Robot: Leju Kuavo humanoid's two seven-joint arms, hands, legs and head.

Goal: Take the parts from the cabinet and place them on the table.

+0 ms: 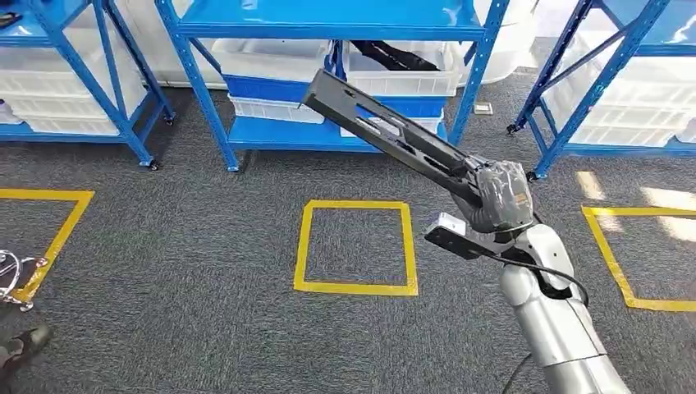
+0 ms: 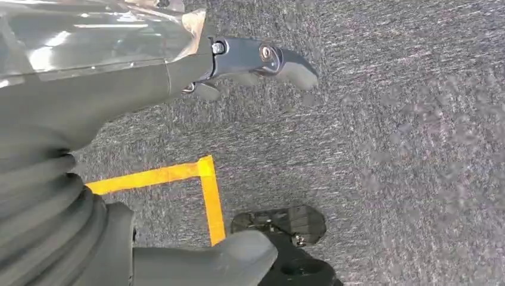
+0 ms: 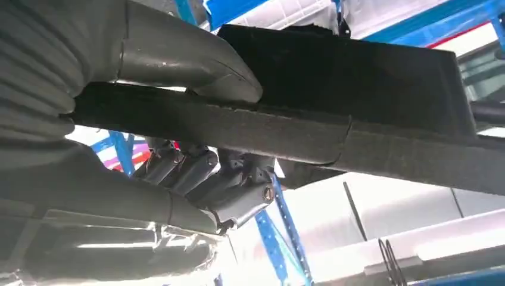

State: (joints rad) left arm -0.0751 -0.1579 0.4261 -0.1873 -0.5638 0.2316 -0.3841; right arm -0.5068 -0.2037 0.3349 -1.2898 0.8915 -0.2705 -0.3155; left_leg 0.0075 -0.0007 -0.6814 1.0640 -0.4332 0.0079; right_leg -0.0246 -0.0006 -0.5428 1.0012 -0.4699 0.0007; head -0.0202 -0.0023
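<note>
Long black part (image 1: 394, 135) out of the blue rack (image 1: 328, 25), clamped in right hand (image 1: 496, 197), frame centre-right; left hand (image 2: 178, 77) empty, fingers apart. Holding it still in the air.

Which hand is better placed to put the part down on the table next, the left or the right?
The right hand, in my judgement: it already grips the long black part, held up in front of the blue rack. The left hand hangs over the carpet holding nothing. No table is visible yet.
</note>
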